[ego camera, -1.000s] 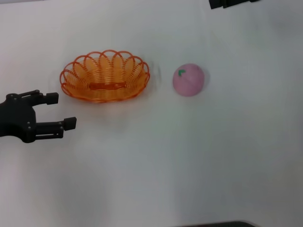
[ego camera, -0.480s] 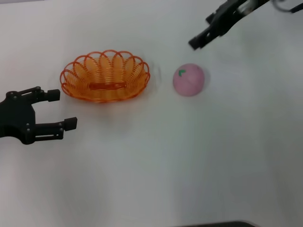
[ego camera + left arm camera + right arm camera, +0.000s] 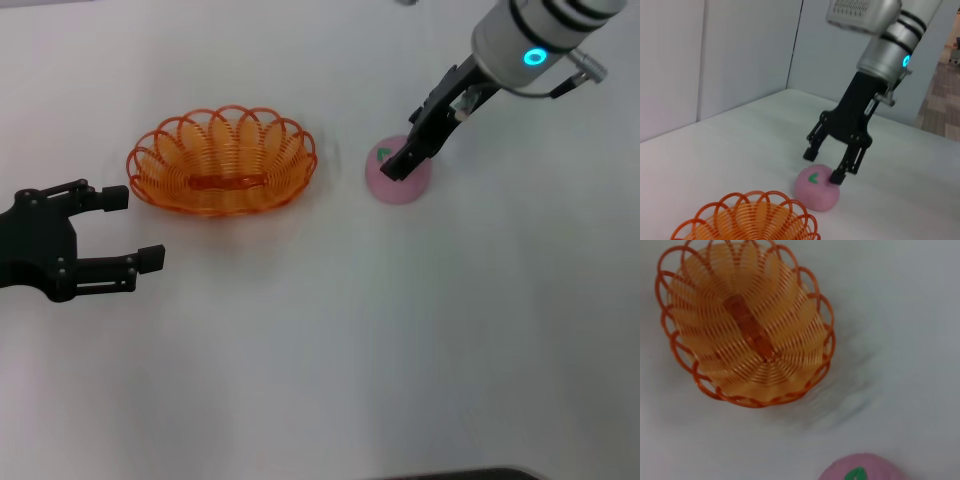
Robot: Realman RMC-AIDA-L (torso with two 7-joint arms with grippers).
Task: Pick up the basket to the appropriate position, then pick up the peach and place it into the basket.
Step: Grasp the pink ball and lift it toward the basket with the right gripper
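Observation:
The orange basket (image 3: 222, 160) stands on the white table at the left of middle, and it also shows in the left wrist view (image 3: 747, 220) and the right wrist view (image 3: 747, 325). The pink peach (image 3: 403, 186) with its green leaf mark lies to the right of the basket, apart from it. My right gripper (image 3: 398, 160) reaches down from the back right and is open right over the peach (image 3: 815, 190), its jaws astride the top and one fingertip (image 3: 837, 176) at the peach's surface. My left gripper (image 3: 135, 228) is open and empty, in front of and to the left of the basket.
The white table (image 3: 330, 350) stretches wide in front of the basket and the peach. Grey partition walls (image 3: 740, 50) stand behind the table in the left wrist view. The right arm's silver forearm (image 3: 540, 40) hangs over the back right.
My right arm has swung in from the back right and come down onto the peach with its jaws open. The left gripper, basket and peach have stayed put.

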